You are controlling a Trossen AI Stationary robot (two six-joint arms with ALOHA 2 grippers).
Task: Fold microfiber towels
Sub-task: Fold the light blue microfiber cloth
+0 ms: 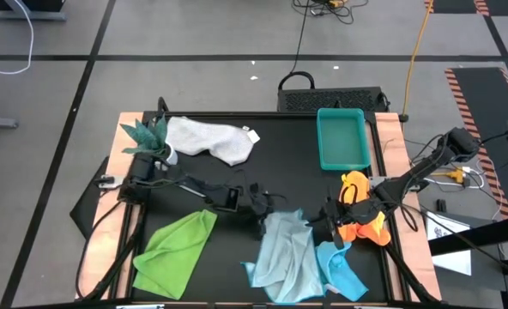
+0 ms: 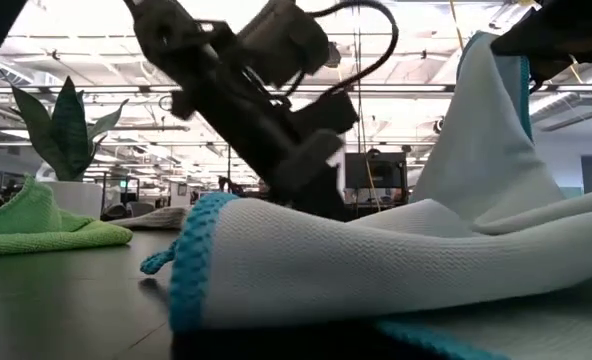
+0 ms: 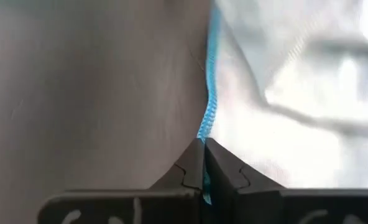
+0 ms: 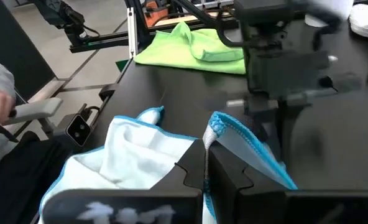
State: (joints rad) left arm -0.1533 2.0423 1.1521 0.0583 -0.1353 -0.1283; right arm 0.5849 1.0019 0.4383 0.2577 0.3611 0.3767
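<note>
Low view puts the pale blue towel [image 2: 396, 265] nearest, heaped on the black table [image 2: 66, 300] with one part drawn up high to the right. Both arms are on it: the left end effector [image 3: 204, 163] is pinched tight on its turquoise-stitched hem, and the right end effector [image 4: 206, 163] is clamped on another edge of the same cloth. For a clean fold, I would judge that the two held edges should be pulled apart until the cloth hangs flat, then laid down evenly, since it is bunched and creased now.

Just beside it lies the turquoise towel [image 1: 340, 273], its edge touching or under the pale blue one, and the orange towel [image 1: 361, 225] sits close by the right arm; either could be dragged along. Farther off are the lime green towel [image 1: 175, 251], the white-grey towel [image 1: 207, 139] beside the plant [image 1: 147, 137], and the teal tray [image 1: 342, 139], well clear
</note>
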